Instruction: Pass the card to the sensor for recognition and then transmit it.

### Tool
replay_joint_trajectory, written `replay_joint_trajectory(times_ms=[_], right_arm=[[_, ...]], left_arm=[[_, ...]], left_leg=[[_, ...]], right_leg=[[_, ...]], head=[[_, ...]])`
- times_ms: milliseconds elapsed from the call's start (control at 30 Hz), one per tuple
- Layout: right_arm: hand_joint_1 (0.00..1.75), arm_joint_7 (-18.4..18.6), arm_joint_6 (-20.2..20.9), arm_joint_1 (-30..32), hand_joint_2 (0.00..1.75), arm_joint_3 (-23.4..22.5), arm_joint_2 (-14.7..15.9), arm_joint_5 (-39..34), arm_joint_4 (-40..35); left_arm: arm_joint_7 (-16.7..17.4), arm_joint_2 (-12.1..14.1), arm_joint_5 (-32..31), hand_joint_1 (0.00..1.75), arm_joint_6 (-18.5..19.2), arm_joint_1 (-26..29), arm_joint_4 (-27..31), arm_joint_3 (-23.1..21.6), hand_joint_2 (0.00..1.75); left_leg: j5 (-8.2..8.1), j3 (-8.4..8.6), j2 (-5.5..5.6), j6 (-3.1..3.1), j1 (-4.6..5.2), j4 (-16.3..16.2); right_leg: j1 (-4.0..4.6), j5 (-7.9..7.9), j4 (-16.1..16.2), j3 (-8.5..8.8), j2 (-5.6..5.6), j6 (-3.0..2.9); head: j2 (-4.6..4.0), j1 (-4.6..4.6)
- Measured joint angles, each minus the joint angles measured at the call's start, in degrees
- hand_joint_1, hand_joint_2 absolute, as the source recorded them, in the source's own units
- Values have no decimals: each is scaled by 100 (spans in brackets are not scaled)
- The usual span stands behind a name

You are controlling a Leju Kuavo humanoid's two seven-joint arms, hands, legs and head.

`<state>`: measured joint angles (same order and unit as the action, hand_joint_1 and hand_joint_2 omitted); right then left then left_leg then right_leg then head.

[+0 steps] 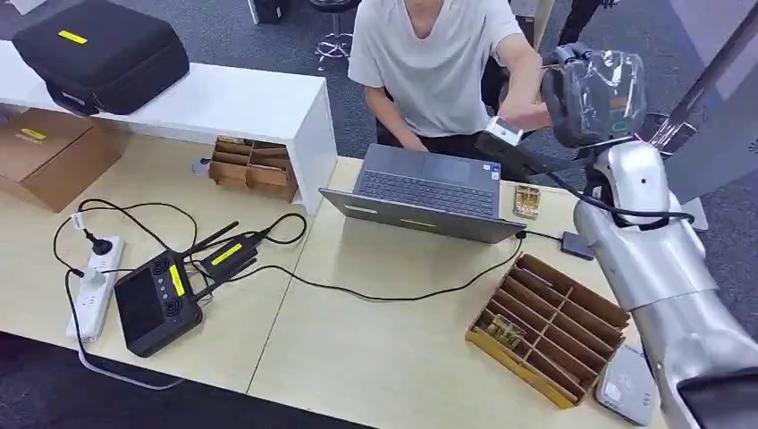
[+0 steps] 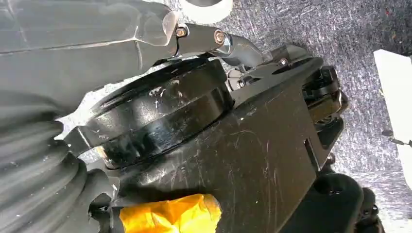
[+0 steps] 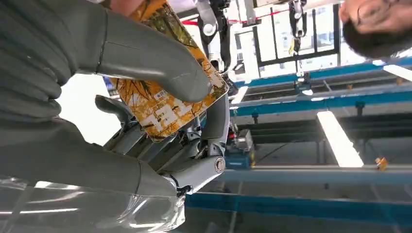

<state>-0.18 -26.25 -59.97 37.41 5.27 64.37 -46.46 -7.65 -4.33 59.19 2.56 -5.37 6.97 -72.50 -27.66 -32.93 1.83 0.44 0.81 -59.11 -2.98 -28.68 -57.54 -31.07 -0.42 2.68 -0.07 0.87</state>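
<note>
Up by the person's arm, the robot's right hand (image 1: 592, 96) is lifted high, past the far edge of the table (image 1: 393, 349). From the right wrist camera you can see the thick grey thumb (image 3: 160, 73) pressed down on an orange and yellow card (image 3: 165, 104), with the darker fingers (image 3: 214, 124) behind it, so the right hand is gripping the card. A person's hand (image 3: 127, 5) shows at the card's far end, but I cannot tell if it touches the card.

The person in a white shirt (image 1: 435, 63) sits at the far side of the table behind an open grey laptop (image 1: 427, 192). One of their arms reaches toward the raised hand. Just beside the laptop lies a small card (image 1: 526, 201), flat on the table. Nearer the robot sits a brown cardboard tray (image 1: 548, 326) with many narrow slots, and one card (image 1: 506, 332) lies in a slot near its left end. A flat grey device (image 1: 627, 386) rests by the tray's near corner.

Over on the left side of the table there is a black controller with a screen (image 1: 161, 299), a white power strip (image 1: 96, 286) and black cables. A black case (image 1: 103, 54) rests on a white bench (image 1: 241, 103).

The left wrist camera shows the left hand's grey ribbed cover (image 2: 34, 165) at the picture's edge, and I cannot tell if that hand is open or closed.
</note>
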Motion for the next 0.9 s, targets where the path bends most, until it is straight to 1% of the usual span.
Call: replay_joint_trajectory(times_ms=[67,100,233,333,633,733,800,867,900], right_arm=[[175,66,-86,-67,175,79,-92,42,352],[0,79,-112,-82,175,107,-120,42,497],[0,48,-175,-109,175,184,-175,44,918],[0,35,-177,-123,175,195,-175,44,1095],[0,33,-175,-166,175,197,-151,50,1361],[0,66,-173,-178,175,193,-79,57,1424],[0,153,-138,-210,175,186,-2,99,1477],[0,195,-2,-267,175,184,144,166,1543],[0,210,61,-297,175,184,272,181,1588]], left_arm=[[2,0,-13,0,15,-13,0,-29,175],[4,2,-13,0,17,-14,0,-55,175],[-39,2,-72,0,28,-28,0,-101,175],[-79,2,-59,0,15,-28,0,-107,175],[-26,13,-35,0,11,-28,0,-107,175],[-18,15,-15,0,11,-26,2,-107,175],[-18,17,24,0,11,-23,2,-107,175],[-18,17,99,0,9,-21,2,-107,175],[-18,17,144,0,9,-13,2,-107,175]], left_leg=[[2,-2,13,3,0,0],[2,-4,18,3,1,0],[1,-7,17,4,3,-1],[1,-9,14,4,5,-2],[1,-7,10,4,2,-3],[1,-7,10,4,2,-3],[1,-7,10,4,3,-5],[1,-7,13,4,3,-9],[1,-10,24,4,3,-11]], right_leg=[[0,0,1,3,-11,0],[0,-1,2,4,-17,1],[-2,0,6,4,-15,1],[-3,0,8,2,-13,1],[-1,0,7,-4,-11,1],[-1,0,7,-4,-11,1],[-1,0,8,-5,-11,1],[-1,0,11,-5,-15,1],[-1,0,11,-1,-28,2]], head=[[0,2],[0,0],[0,0],[0,2],[0,2],[0,2],[0,2],[0,4],[0,0]])
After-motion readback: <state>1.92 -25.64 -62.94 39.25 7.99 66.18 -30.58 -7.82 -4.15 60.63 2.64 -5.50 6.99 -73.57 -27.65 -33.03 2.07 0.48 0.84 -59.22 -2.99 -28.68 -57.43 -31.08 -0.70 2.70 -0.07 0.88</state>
